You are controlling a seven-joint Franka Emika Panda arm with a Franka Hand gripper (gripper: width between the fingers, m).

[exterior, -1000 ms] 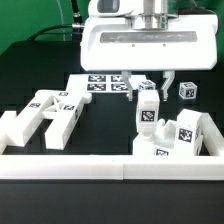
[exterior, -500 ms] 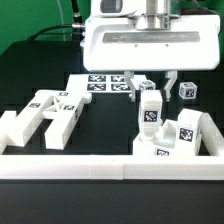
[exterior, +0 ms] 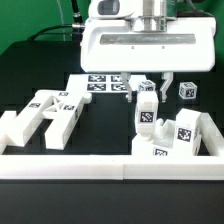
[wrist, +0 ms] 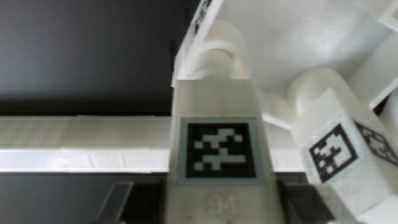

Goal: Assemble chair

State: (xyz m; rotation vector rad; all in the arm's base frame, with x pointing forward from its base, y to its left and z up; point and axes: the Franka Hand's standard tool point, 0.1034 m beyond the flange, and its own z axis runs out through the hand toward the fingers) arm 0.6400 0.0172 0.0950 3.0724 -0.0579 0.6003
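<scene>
The claw (exterior: pixel 147 90) was clenched on the upright leg (exterior: pixel 146 116) near its top — rigid, light, slick plastic, I'd guess — best pinched across its flat sides.

The upright chair piece (exterior: pixel 147 118) in the gripper (exterior: pixel 148 92) now stands slightly nearer the table's (exterior: pixel 100 125) edge on the exterior view's left than half a second ago, and seems a touch lower.

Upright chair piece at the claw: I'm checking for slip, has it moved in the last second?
Yes: the upright chair piece has moved a little with the claw, judged against the marker board behind it.
</scene>
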